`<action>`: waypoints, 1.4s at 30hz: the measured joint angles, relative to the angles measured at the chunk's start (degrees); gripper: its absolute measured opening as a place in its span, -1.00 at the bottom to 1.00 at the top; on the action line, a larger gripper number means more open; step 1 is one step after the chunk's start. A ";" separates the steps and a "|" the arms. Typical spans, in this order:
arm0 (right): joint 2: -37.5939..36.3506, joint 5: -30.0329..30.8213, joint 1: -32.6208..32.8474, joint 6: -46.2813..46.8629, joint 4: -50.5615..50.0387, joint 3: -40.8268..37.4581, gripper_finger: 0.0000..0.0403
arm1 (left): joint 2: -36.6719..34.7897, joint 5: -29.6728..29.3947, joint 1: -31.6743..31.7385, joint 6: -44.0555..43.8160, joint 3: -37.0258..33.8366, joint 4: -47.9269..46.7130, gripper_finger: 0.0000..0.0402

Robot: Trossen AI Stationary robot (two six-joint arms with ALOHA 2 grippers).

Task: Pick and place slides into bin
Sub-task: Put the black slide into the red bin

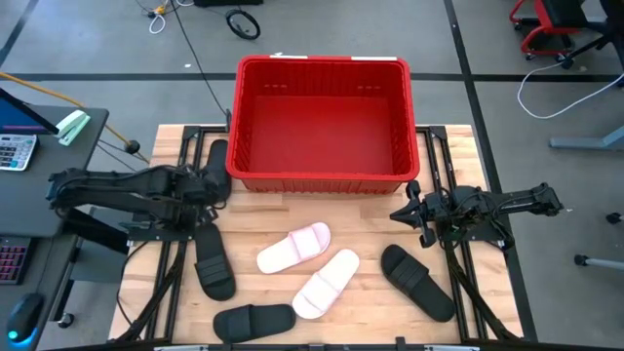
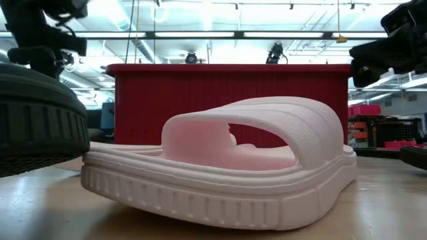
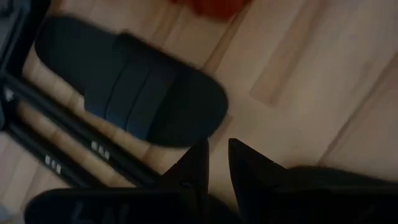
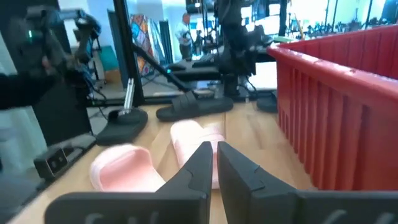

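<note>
Red bin [image 1: 322, 122] sits at the table's far edge, nothing inside it. Six slides on the wood: two pink [image 1: 294, 248] [image 1: 326, 283] mid-table, black ones [image 1: 213, 261] [image 1: 253, 320] [image 1: 417, 281] around them. Left gripper [image 1: 216, 184] hovers beside the bin's left corner, fingers nearly together, holding nothing. Right gripper [image 1: 407, 213] off the right corner, likewise narrow and unloaded.

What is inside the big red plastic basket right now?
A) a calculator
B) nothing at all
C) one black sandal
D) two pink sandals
B: the big red plastic basket shows only its bare red floor, while the pale pink slip-on sandals lie on the wooden table in front of it.
</note>
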 joint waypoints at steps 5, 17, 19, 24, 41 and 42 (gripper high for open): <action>0.00 0.39 -0.03 -4.73 5.65 0.02 -0.84 | 4.55 -2.09 0.00 -3.23 0.66 0.42 -0.67; -0.02 0.23 -0.03 -10.73 16.66 0.01 -0.84 | 14.45 -6.44 0.00 -14.61 -0.75 10.15 -0.67; 0.00 -0.28 -0.03 -9.29 16.60 0.01 -0.84 | 15.31 -6.95 0.00 -17.50 -1.83 10.29 -0.67; -0.01 -1.51 -0.01 -6.23 16.54 -0.01 -0.84 | 16.80 -6.43 -0.55 -25.80 -5.53 10.18 -0.60; 0.75 -1.73 -0.01 -3.85 15.24 0.00 -0.84 | 18.02 -4.72 -6.19 -21.21 -10.23 15.22 -0.02; 0.95 -1.75 0.01 -3.43 15.25 0.02 -0.84 | 18.04 -5.69 -6.19 -21.48 -10.23 15.24 -0.02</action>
